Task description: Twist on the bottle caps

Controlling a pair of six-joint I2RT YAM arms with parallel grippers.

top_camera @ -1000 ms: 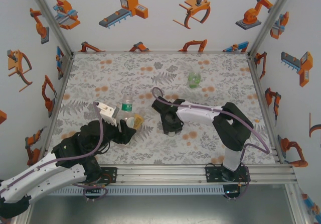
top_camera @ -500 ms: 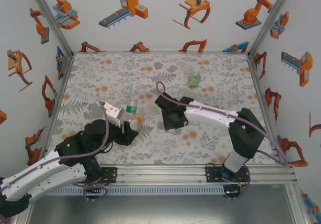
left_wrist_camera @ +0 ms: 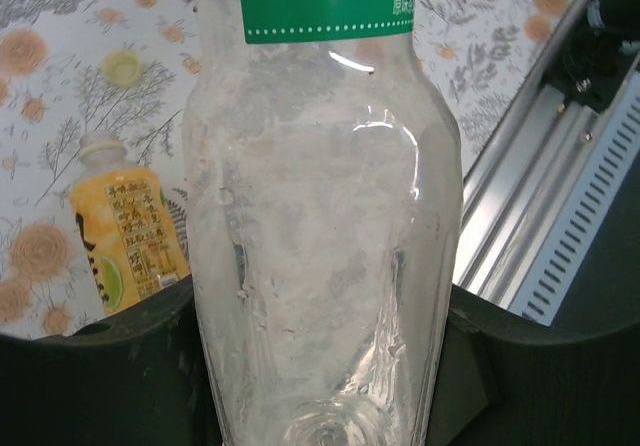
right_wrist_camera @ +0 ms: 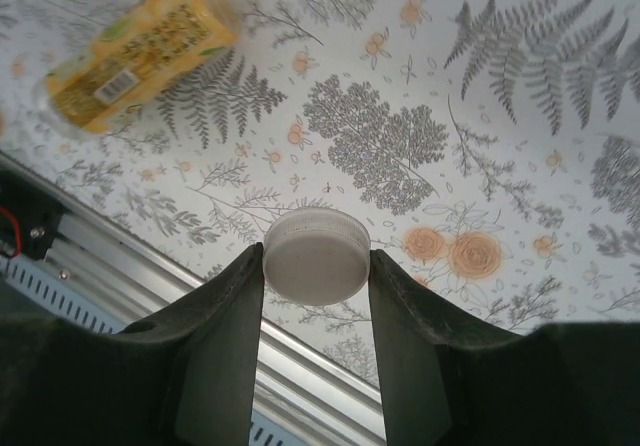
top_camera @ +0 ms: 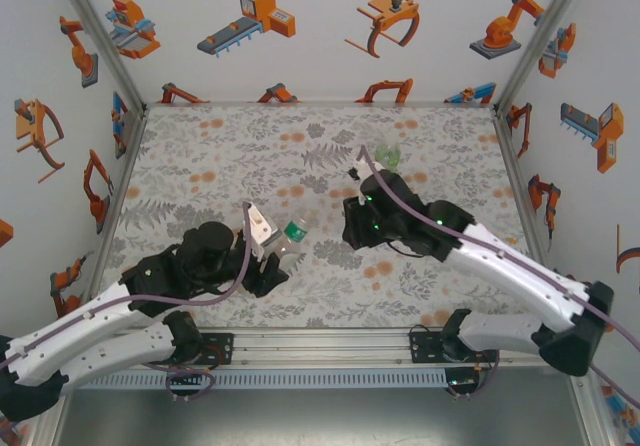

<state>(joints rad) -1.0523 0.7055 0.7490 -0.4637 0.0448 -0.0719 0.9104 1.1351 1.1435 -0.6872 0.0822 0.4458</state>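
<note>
Holds the clear bottle (top_camera: 291, 236) by its lower body in the closed left gripper (left_wrist_camera: 320, 381), at lower centre of the top view, with the green neck slanting up and right. Pinches a white cap (right_wrist_camera: 316, 254) flat in the narrowed right gripper (right_wrist_camera: 316, 278), just right of that neck. Differs from a second ago: bottle carried right toward centre, gap to the cap smaller.
</note>
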